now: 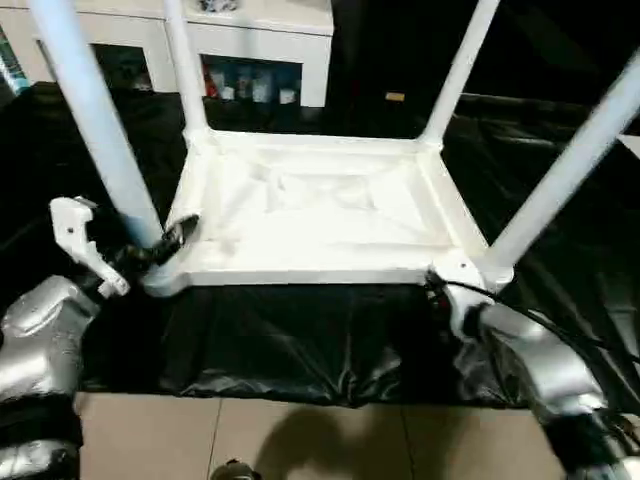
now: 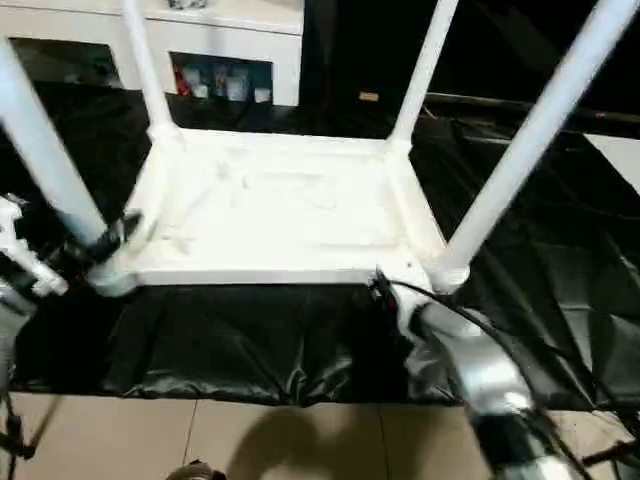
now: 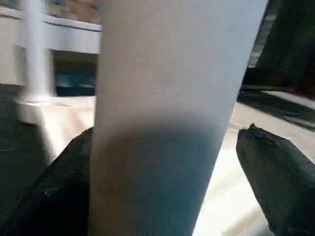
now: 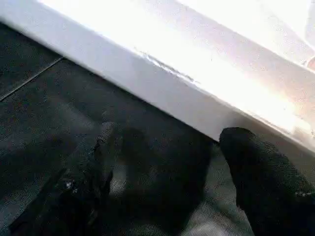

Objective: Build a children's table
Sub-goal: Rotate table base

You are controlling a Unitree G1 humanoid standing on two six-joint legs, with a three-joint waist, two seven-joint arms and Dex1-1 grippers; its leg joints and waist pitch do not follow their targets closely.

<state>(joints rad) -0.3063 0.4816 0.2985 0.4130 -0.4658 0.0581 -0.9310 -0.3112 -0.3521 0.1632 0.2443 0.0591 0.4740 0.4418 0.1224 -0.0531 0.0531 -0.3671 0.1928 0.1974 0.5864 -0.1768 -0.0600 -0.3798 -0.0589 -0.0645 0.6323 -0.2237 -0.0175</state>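
The children's table lies upside down on a black sheet, and its white rimmed top (image 1: 320, 215) faces up. All of its legs stand upright in the corner sockets: near-left leg (image 1: 95, 110), far-left leg (image 1: 185, 60), far-right leg (image 1: 460, 70) and near-right leg (image 1: 570, 170). My left gripper (image 1: 165, 245) is open around the base of the near-left leg (image 3: 172, 73). One finger (image 3: 275, 177) stands a little apart from the leg. My right gripper (image 4: 167, 172) is open just above the sheet, close in front of the table's rim (image 4: 162, 83) near the near-right corner.
The black sheet (image 1: 300, 340) covers a work table under the children's table, and beige floor tiles (image 1: 200, 440) show in front. A white cabinet (image 1: 250, 50) with items on its shelves stands behind. A black cable (image 1: 560, 335) runs along my right forearm.
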